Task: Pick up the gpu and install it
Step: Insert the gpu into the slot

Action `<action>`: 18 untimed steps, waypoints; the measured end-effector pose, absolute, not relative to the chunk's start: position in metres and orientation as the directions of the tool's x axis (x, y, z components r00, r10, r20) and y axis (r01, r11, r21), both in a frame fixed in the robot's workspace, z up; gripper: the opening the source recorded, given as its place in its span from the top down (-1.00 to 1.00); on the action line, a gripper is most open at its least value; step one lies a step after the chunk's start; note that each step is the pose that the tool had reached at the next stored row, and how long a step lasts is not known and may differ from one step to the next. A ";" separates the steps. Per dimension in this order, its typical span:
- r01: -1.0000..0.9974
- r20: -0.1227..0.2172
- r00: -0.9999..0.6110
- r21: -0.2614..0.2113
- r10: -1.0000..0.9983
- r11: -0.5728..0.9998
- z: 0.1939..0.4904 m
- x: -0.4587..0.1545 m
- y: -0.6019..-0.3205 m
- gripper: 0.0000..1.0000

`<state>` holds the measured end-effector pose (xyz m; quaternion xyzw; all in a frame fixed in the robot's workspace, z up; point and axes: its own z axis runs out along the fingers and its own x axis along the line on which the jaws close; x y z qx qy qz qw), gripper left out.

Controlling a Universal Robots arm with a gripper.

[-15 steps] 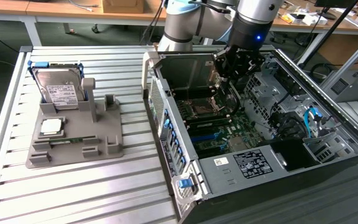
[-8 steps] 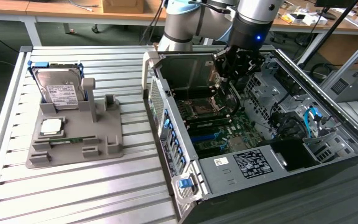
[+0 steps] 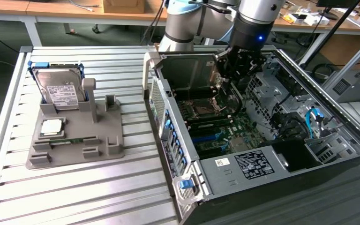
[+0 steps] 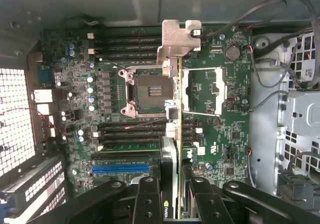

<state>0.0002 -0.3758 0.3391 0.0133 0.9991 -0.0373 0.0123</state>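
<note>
Jaws of the gripper (image 4: 172, 181) clamp the gpu (image 4: 172, 134) edge-on between them, its bracket jutting ahead, probably so the card faces the motherboard (image 4: 220, 98) beyond squarely inside the case (image 3: 230, 173).

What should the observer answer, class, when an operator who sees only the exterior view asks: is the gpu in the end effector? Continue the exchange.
Observer: Yes, the end effector grips the gpu edge-on between its fingers.
Operator: Where is its bracket?
Observer: The bracket is at the end away from the fingers.
Operator: What is it over?
Observer: The motherboard; its edge passes beside the CPU socket.
</note>
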 end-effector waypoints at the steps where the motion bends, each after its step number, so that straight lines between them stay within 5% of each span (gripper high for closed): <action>1: 0.016 -0.025 -1.000 -0.074 0.014 0.997 0.339 0.000 -0.376 0.47; 18: -0.209 -0.025 -0.977 -0.074 -0.211 0.975 0.339 0.000 -0.376 0.47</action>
